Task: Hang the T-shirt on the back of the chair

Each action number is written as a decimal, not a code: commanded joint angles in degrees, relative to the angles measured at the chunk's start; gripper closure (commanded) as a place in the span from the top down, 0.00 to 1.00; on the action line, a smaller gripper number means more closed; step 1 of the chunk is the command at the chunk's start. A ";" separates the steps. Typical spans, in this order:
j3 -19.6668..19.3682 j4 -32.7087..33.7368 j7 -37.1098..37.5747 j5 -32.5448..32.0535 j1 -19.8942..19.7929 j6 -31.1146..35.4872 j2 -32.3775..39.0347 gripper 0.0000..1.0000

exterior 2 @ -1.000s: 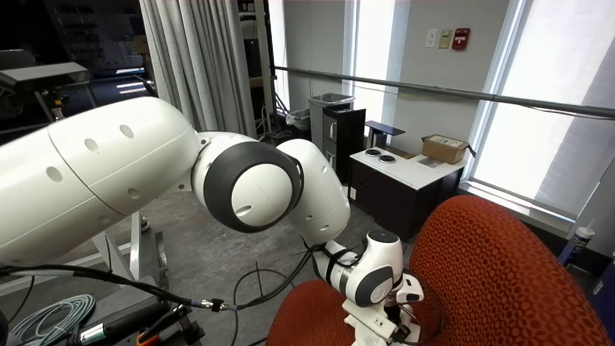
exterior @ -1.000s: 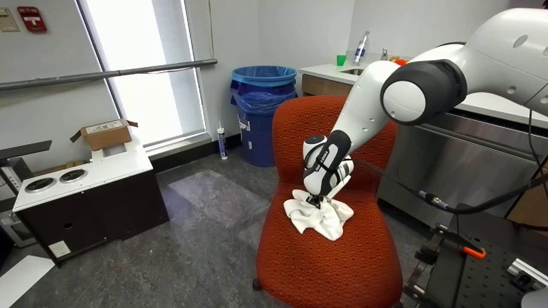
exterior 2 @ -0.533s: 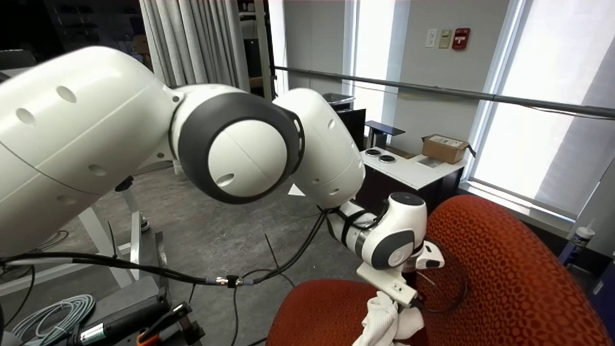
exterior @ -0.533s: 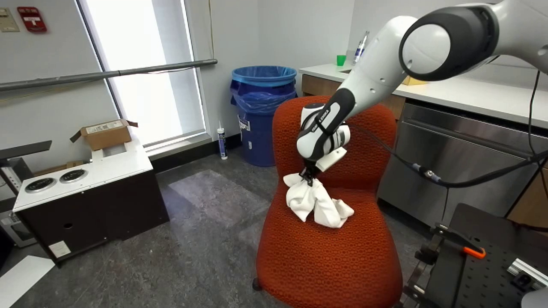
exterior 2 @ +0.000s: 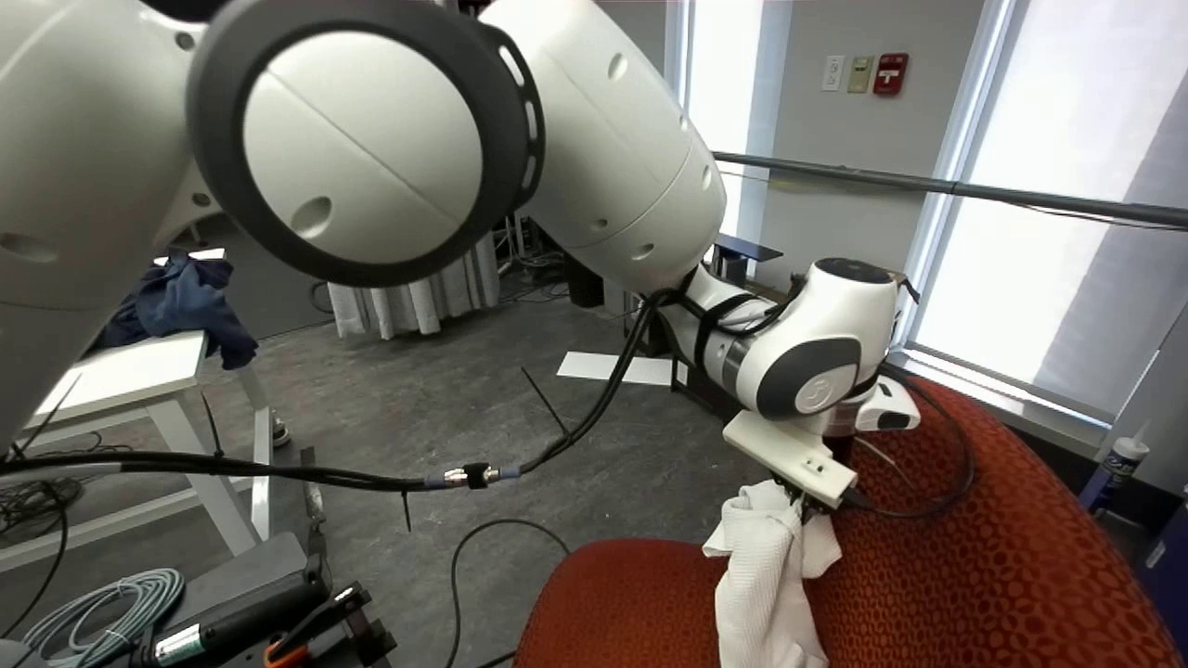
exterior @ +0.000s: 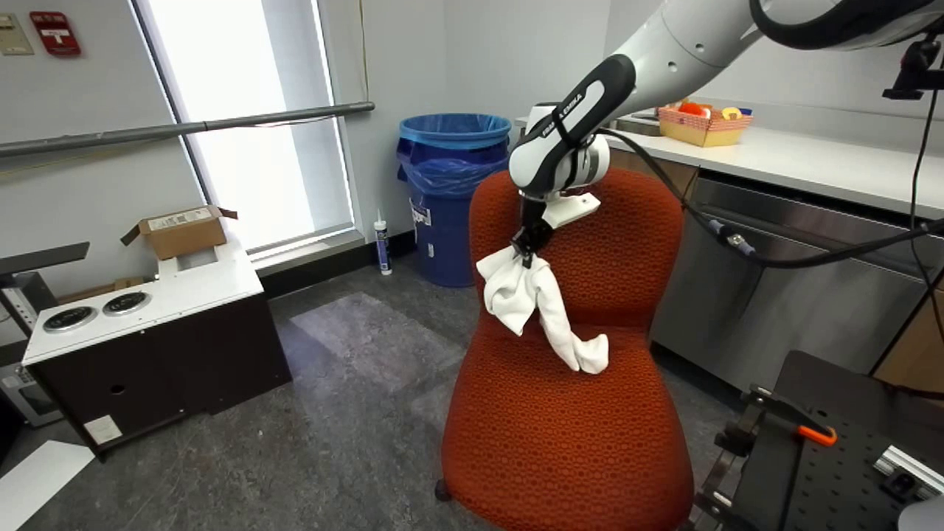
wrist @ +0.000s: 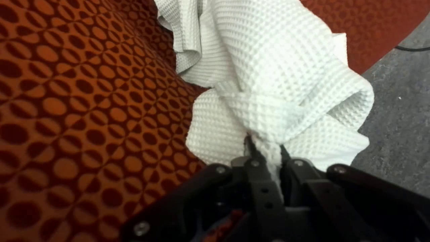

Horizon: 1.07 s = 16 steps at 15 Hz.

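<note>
A white waffle-textured cloth (exterior: 516, 291) hangs bunched from my gripper (exterior: 526, 254), in front of the chair's red-orange backrest (exterior: 619, 258). Its lower end trails down to the seat (exterior: 560, 442) and seems to rest on it. In an exterior view the cloth (exterior 2: 766, 594) hangs beside the backrest (exterior 2: 984, 520), below its top edge. In the wrist view the gripper (wrist: 267, 143) is shut on a fold of the cloth (wrist: 272, 60); the backrest (wrist: 84, 117) fills the left side. The chair's rear side is hidden.
A blue bin (exterior: 450, 221) and a counter with a basket (exterior: 704, 127) stand behind the chair. A black perforated table (exterior: 848, 442) with an orange-tipped clamp (exterior: 815, 435) is at the chair's side. A cable (exterior 2: 343, 475) hangs from the arm.
My gripper has risen from the seat to about the middle of the backrest. The cloth, first crumpled on the seat, has been pulled up and now hangs stretched from the gripper.
</note>
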 commanded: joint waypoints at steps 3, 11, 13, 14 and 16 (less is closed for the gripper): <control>-1.86 2.77 1.26 2.44 -0.33 -7.60 -5.85 0.00; -5.29 10.15 4.09 2.80 -1.25 -17.46 -9.19 0.00; -6.02 11.60 5.10 3.05 -1.56 -18.98 -9.47 0.00; -6.35 12.13 5.63 3.32 -1.89 -19.58 -9.76 0.00; -6.81 13.26 6.53 4.26 -2.68 -20.59 -10.25 0.00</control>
